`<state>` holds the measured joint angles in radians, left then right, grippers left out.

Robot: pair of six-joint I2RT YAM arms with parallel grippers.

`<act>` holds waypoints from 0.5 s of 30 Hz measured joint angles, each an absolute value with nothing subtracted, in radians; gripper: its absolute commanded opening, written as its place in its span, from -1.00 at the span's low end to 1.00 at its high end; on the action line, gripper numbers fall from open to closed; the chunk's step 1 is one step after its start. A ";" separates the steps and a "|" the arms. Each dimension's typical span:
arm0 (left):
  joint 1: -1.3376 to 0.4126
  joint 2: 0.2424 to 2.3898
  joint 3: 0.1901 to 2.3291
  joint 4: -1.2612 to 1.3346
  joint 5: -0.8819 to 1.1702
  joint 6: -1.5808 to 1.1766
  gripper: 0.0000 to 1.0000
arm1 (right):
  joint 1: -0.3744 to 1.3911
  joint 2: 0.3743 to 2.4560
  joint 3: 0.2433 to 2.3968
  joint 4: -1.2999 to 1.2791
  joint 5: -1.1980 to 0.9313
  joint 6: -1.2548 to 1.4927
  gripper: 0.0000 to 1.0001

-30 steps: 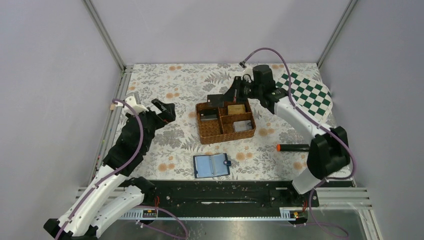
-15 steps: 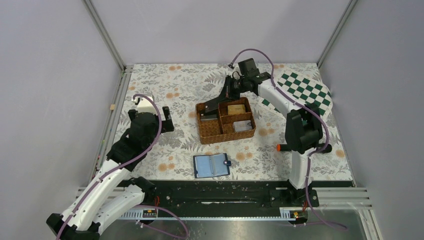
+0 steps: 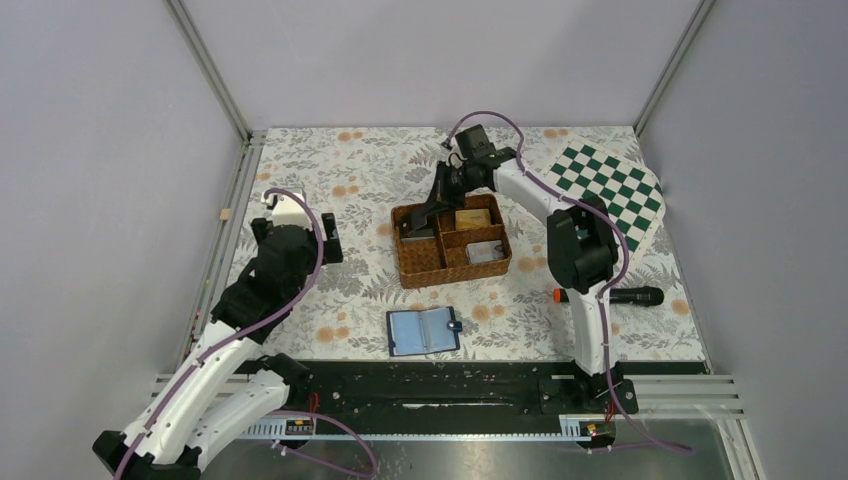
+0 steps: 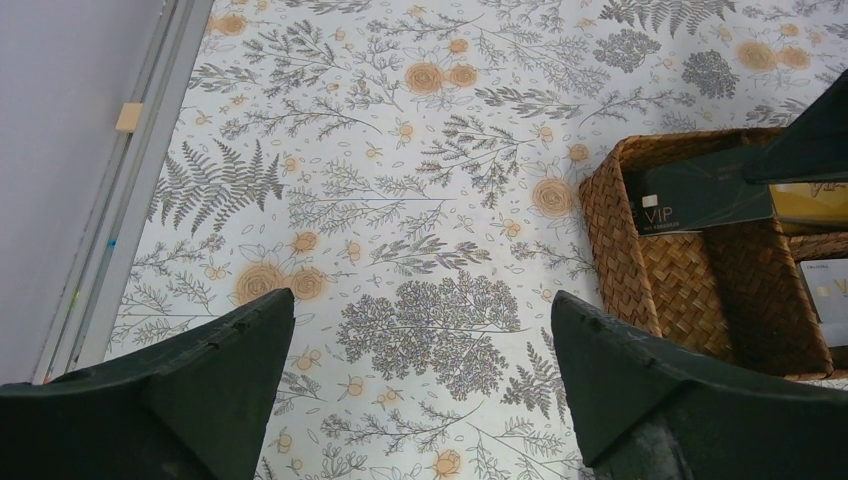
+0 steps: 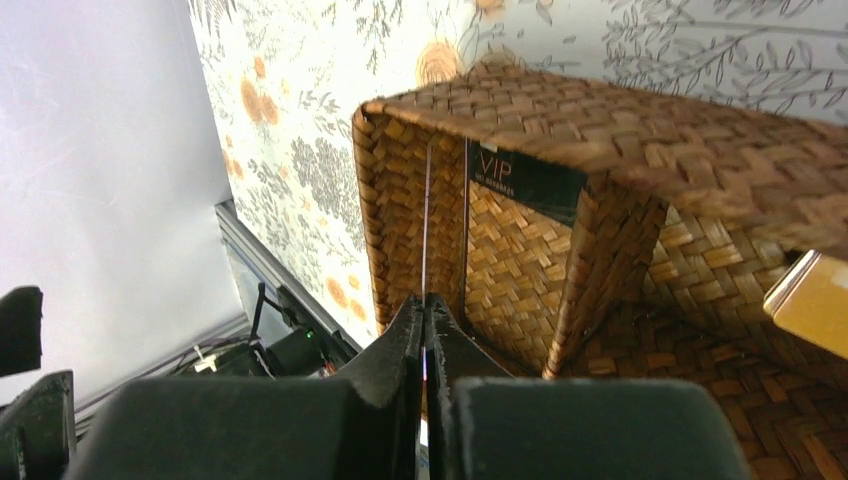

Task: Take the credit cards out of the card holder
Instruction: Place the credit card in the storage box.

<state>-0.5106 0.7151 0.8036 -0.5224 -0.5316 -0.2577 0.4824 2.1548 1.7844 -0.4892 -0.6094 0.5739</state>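
Over the back-left compartment of the wicker tray (image 3: 455,277), the right gripper (image 5: 425,305) was pinched tight on a thin card (image 5: 425,215), which the right wrist view showed edge-on, standing upright inside that compartment. Just beside it a dark VIP card (image 5: 525,180) leaned against the woven divider. The right arm reached in from behind the tray, its fingers angled down toward the near left. A gold card (image 3: 472,218) sat in the back-right compartment and a grey card (image 3: 485,253) in the front-right one.

Off to the left of the tray, the left gripper (image 4: 420,400) hung over the floral tablecloth (image 4: 400,200) with its jaws spread wide and nothing between them.

Nearer the arm bases, the card holder (image 3: 423,331) lay open on the cloth in front of the tray, light blue inside facing up, well apart from both grippers. A checkered mat (image 3: 610,185) lay at the far right corner, and a black microphone with an orange end (image 3: 605,296) lay right of the tray.
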 measured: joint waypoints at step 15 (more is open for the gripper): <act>-0.502 0.706 0.804 -0.522 -0.531 -0.254 0.98 | 0.483 2.308 1.966 -0.593 -0.586 0.565 -0.97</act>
<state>-0.5022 0.7055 0.8036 -0.5220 -0.5312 -0.2539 0.4828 2.3081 1.9656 -0.5926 -0.5858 0.5652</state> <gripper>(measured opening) 0.985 0.017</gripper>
